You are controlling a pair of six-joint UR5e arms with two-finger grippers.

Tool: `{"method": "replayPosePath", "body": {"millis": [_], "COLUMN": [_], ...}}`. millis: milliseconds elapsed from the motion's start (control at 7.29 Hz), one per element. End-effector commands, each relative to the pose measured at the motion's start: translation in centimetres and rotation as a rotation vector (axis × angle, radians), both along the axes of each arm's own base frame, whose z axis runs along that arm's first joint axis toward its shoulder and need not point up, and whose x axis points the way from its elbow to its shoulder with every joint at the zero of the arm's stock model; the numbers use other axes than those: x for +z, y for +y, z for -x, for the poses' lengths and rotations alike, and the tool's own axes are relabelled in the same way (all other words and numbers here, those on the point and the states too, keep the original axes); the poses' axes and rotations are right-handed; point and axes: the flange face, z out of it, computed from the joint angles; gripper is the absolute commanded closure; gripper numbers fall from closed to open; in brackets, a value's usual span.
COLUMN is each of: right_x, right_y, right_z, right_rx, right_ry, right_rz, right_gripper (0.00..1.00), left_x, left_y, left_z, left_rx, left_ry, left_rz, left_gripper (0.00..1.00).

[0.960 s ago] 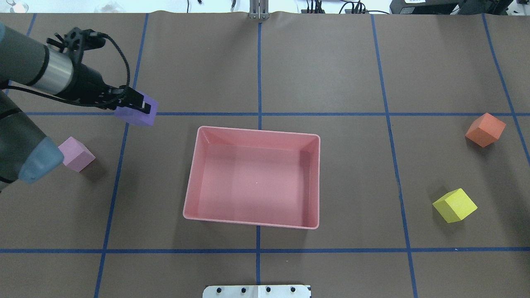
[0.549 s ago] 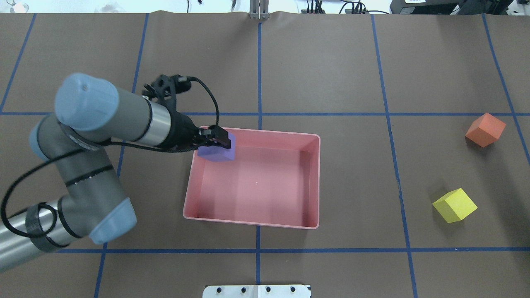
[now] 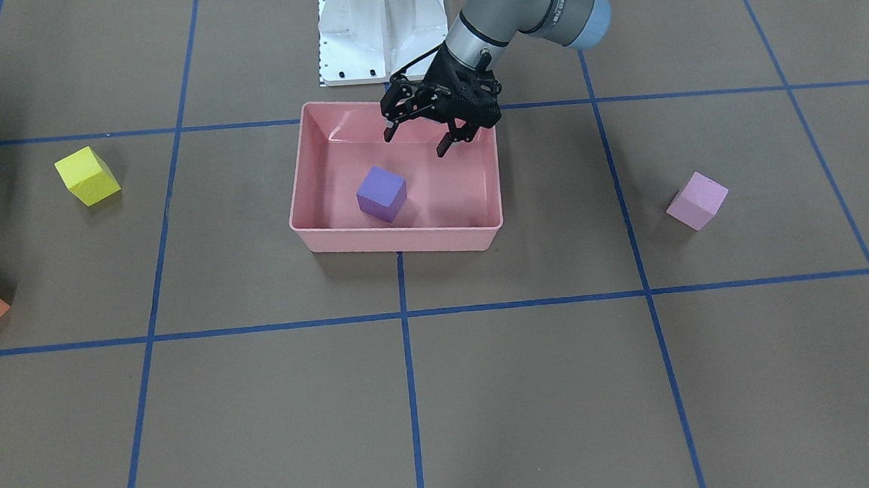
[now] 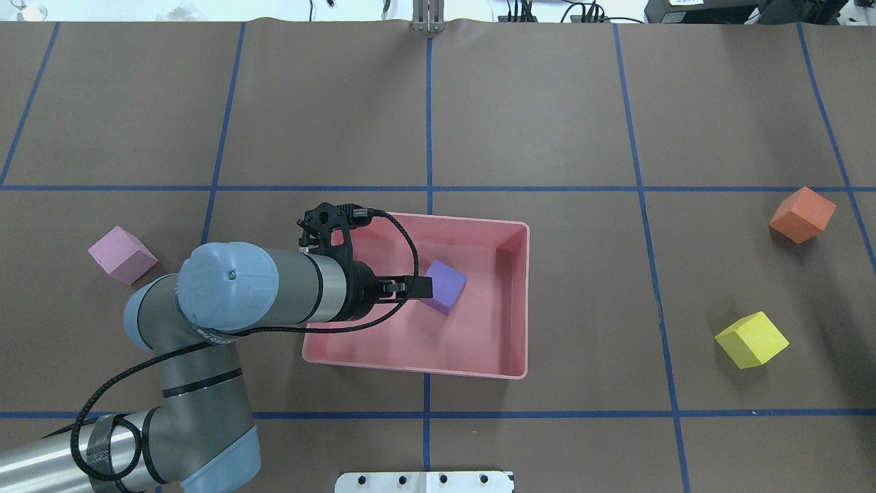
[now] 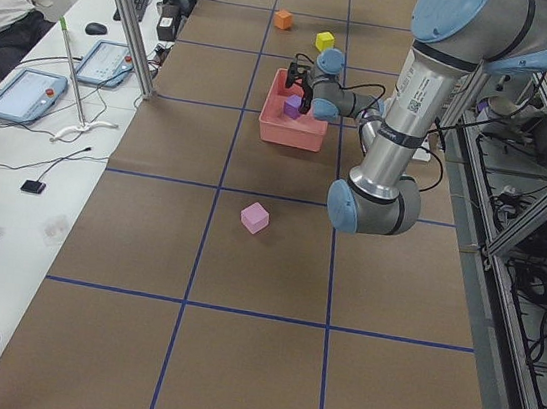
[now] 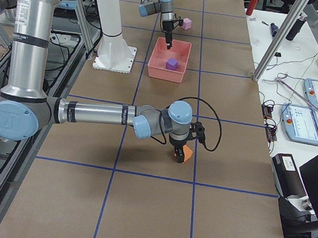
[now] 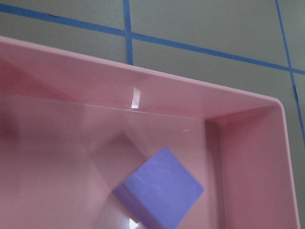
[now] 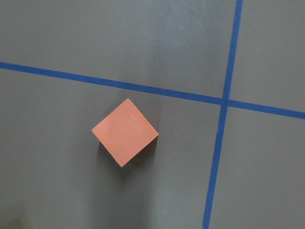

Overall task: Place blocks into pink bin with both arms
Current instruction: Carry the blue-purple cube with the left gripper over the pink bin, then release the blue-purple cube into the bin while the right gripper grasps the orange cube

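Note:
The purple block lies free on the floor of the pink bin, apart from my left gripper. That gripper hangs open and empty over the bin's near-robot side. In the overhead view the gripper is just left of the block. The left wrist view shows the block below. The light pink block sits left of the bin. The yellow block and the orange block sit at the right. My right gripper shows best in the exterior right view, over the orange block; it is open.
The white pedestal base stands right behind the bin on the robot's side. Blue tape lines cross the brown table cover. A side bench with tablets runs along the far edge of the table.
My left arm swung right from the table's left side, carrying the purple block over the bin. It has let go: the block now lies in the bin and the gripper is open.

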Motion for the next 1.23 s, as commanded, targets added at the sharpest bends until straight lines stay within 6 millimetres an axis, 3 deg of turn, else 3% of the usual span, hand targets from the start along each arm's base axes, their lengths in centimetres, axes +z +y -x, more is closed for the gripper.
{"method": "replayPosePath", "body": {"millis": [0,137,823,960,1097], "right_x": [1.7,1.0,4.5,4.4,4.4], "right_y": [-4.0,-4.7,-3.2,-3.3,-3.3], "right_z": [5.5,7.9,11.9,12.2,12.2], "right_rx": [-0.079,-0.106,-0.179,-0.174,-0.174], "right_ry": [-0.018,0.008,0.040,0.052,0.052], "right_rz": [-0.160,-0.187,-0.132,-0.133,-0.128], "right_gripper": [0.00,0.00,0.00,0.43,0.99], "left_x": [0.3,0.4,1.0,1.0,1.0], "left_y": [0.2,0.4,0.4,0.4,0.4], "left_z": [-0.2,-0.4,-1.1,-1.1,-1.1], "left_rx": [-0.002,0.003,0.006,0.007,0.009], "left_ry": [-0.007,-0.008,-0.021,-0.022,-0.022], "left_rz": [-0.001,-0.001,0.003,0.002,0.001], "left_gripper": [0.00,0.00,0.00,0.00,0.00]}}
